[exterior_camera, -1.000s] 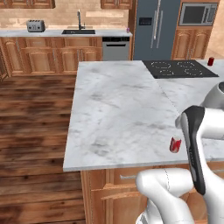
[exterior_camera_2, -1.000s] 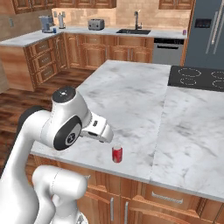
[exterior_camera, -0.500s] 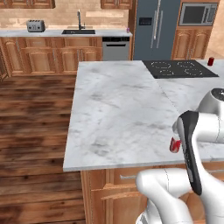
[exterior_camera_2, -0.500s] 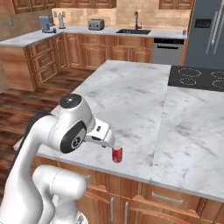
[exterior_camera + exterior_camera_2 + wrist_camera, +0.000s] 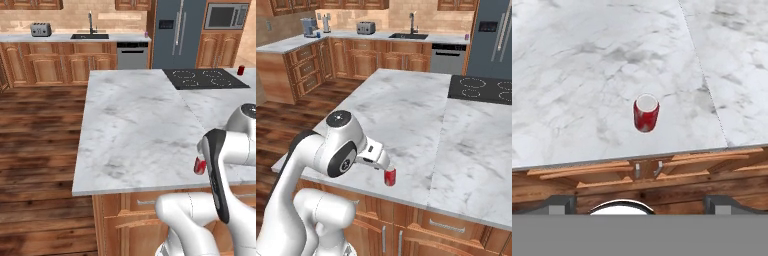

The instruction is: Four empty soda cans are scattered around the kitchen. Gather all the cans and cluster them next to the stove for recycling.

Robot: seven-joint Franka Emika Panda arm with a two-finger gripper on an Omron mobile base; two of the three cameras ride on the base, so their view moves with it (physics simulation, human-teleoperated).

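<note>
Red soda can upright on the marble island counter, close to its near edge, a little short of the seam in the marble that runs off toward the stove. Seen in the right base view at, just beside the arm's wrist; in the left base view partly hidden behind the arm. Gripper above and clear of the can, fingers spread wide apart, nothing between them, no contact with the can. Wide bare marble on every side of the can except toward the near edge, where only a narrow strip of counter remains before the drop to the wooden drawer fronts. Second red can standing at the far right corner of the island, just beside the stove's right edge. Wood floor open along the island's left edge.
</note>
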